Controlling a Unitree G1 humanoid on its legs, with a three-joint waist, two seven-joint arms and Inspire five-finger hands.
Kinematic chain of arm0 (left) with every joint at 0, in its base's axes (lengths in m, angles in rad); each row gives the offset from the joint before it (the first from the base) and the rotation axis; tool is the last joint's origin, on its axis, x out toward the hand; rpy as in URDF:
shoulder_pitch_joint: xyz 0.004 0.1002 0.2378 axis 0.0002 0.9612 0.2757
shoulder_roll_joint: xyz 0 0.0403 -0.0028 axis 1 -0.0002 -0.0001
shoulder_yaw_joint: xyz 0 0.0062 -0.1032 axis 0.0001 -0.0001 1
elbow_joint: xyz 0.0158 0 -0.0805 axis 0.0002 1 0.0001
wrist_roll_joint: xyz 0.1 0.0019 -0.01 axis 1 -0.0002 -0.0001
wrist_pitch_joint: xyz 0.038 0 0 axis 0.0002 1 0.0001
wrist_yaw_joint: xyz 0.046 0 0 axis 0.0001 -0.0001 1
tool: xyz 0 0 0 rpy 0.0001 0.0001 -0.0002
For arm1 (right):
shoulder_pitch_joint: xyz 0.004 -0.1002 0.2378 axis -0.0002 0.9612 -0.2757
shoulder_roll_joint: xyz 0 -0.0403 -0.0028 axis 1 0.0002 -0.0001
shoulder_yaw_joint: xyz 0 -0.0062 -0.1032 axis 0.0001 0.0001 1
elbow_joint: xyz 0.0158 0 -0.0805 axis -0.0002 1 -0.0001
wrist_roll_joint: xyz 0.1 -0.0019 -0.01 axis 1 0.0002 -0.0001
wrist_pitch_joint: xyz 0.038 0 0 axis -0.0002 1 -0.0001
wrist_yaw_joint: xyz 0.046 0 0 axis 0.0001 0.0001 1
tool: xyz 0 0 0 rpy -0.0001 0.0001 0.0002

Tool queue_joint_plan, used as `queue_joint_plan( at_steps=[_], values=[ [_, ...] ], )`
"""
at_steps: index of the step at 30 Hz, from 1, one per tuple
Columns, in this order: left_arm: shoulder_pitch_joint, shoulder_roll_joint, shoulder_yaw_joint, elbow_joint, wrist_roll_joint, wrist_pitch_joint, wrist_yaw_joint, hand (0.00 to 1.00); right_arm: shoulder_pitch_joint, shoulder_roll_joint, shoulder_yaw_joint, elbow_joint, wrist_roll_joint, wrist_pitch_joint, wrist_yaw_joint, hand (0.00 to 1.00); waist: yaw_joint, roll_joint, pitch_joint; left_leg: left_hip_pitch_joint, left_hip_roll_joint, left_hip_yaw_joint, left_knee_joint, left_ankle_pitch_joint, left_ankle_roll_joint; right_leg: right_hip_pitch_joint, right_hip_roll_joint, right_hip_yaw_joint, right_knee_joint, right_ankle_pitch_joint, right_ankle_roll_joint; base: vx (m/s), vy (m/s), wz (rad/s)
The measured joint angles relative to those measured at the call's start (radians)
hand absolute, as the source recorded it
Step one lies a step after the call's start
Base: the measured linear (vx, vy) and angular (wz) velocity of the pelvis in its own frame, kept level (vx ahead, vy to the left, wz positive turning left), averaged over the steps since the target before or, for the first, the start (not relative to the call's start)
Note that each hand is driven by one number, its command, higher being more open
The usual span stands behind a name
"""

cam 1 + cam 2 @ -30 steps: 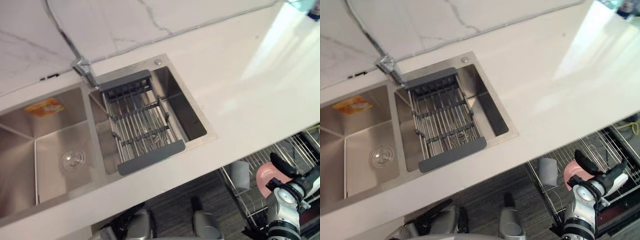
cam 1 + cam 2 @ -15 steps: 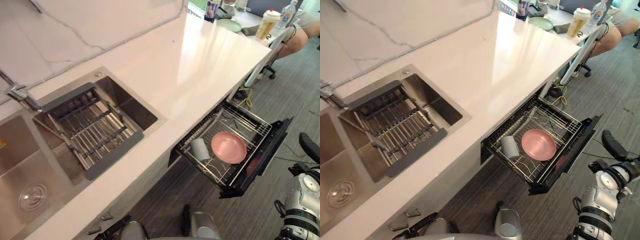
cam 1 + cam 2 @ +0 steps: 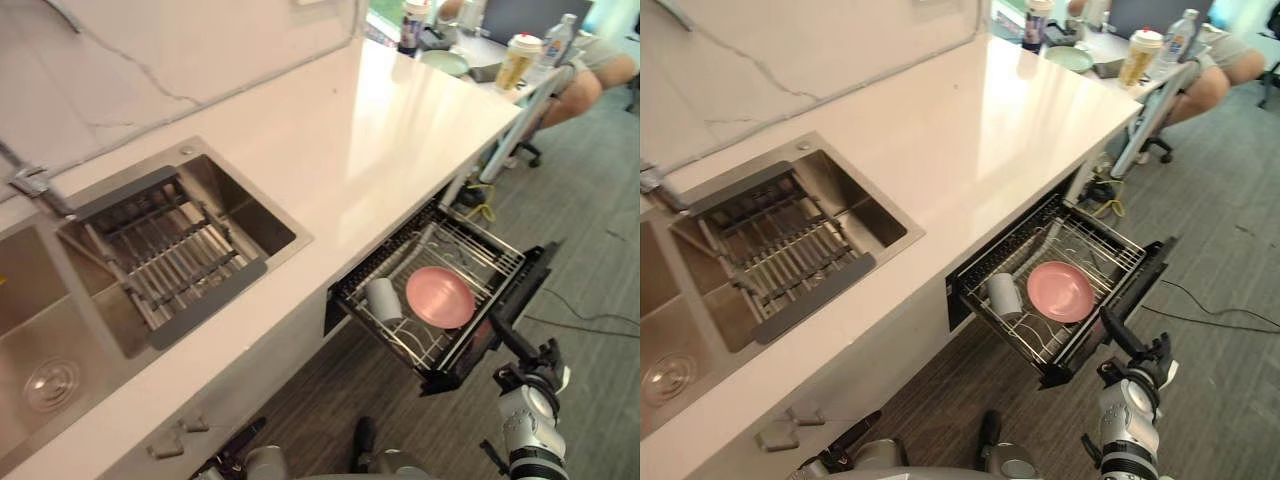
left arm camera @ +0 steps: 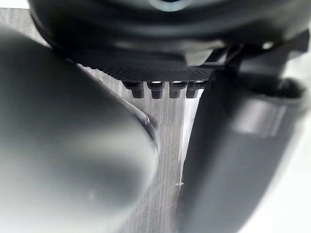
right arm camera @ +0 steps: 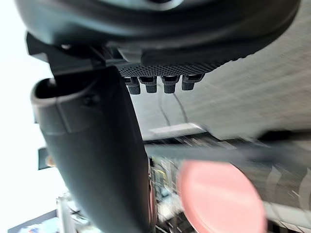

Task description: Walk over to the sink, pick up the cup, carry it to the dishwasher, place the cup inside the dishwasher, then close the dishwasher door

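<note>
**Cup (image 3: pixel 383 298) in dishwasher rack (image 3: pixel 478 243) — door open**

The cup sits in the pulled-out rack, just beside a pink plate (image 3: pixel 440 297). The dishwasher door (image 3: pixel 522 288) hangs open. The right hand (image 3: pixel 512 343) hovers near the door's outer edge, fingers loose, holding nothing. The left hand (image 4: pixel 160 53) is relaxed and empty too. The sink (image 3: pixel 262 203) lies well apart from the rack, along the worktop (image 3: pixel 380 120).
</note>
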Motion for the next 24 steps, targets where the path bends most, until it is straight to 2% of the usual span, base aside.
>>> queue_joint_plan(
  at_steps=[5, 8, 10, 16, 19, 24],
  values=[
    [0.006, 0.011, 0.0, 0.009, 0.06, 0.0, -0.026, 1.0, 0.0, 0.003, 0.011, 0.076, 0.103, -0.031, 0.014, 1.0, 0.021, 0.003, 0.0, 0.002, -0.032, -0.046, -0.071, 0.047, 0.003, -0.001, -0.026, -0.049, 0.0, -0.001, 0.005, -0.04, 0.05, 0.33],
    [0.011, 0.019, 0.0, 0.041, -0.018, 0.004, -0.04, 1.0, 0.005, 0.001, 0.013, 0.136, 0.12, -0.048, 0.024, 1.0, 0.021, 0.005, -0.001, 0.011, -0.043, -0.074, -0.094, 0.063, 0.006, 0.015, -0.034, -0.08, 0.0, -0.007, 0.014, 0.02, 0.035, 0.31],
    [0.026, 0.017, 0.009, 0.042, -0.105, 0.01, -0.068, 1.0, 0.02, -0.006, 0.014, 0.157, 0.145, -0.082, 0.034, 1.0, 0.021, 0.005, -0.001, 0.022, -0.053, -0.099, -0.117, 0.075, 0.01, 0.03, -0.043, -0.107, 0.0, -0.013, 0.022, 0.03, 0.035, 0.33],
    [0.031, 0.017, 0.019, 0.04, -0.11, 0.021, -0.102, 1.0, 0.018, -0.013, 0.068, 0.207, 0.263, -0.194, 0.122, 1.0, 0.021, 0.008, -0.005, 0.021, -0.07, -0.137, -0.154, 0.105, 0.019, 0.035, -0.056, -0.153, 0.001, -0.013, 0.022, 0.02, 0.027, 0.21],
    [0.039, 0.012, 0.041, 0.041, -0.149, 0.051, -0.138, 1.0, 0.01, -0.011, 0.069, 0.219, 0.302, -0.208, 0.141, 1.0, 0.024, 0.013, -0.008, 0.026, -0.077, -0.168, -0.161, 0.115, 0.023, 0.053, -0.061, -0.183, 0.005, -0.016, 0.026, 0.02, 0.012, 0.33],
    [0.096, 0.002, 0.057, 0.048, -0.2, 0.095, -0.253, 1.0, -0.01, -0.014, 0.069, 0.224, 0.368, -0.219, 0.16, 1.0, 0.052, 0.03, -0.018, 0.017, -0.101, -0.238, -0.171, 0.136, 0.026, 0.082, -0.073, -0.249, 0.005, -0.023, 0.038, -0.02, 0.024, 0.41]
  ],
)
